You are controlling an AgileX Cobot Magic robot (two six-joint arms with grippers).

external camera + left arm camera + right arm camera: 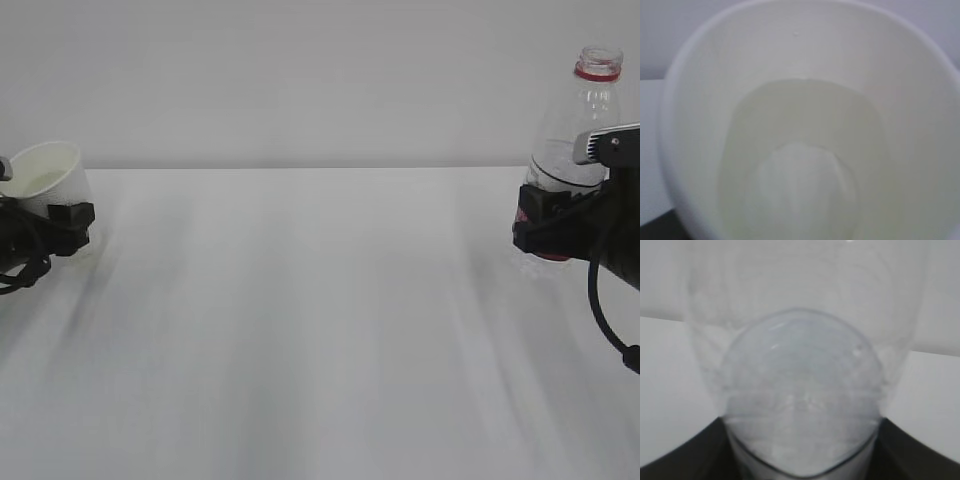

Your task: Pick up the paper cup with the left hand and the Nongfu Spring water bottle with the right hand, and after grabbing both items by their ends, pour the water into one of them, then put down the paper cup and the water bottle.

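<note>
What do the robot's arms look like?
Both are mostly black and blocky. The left end effector has a chunky black finger with black cables looping below. The right end effector is black too, with a silver-grey ribbed part on top and a black cable hanging down in a curve. No markings can be made out.
</note>
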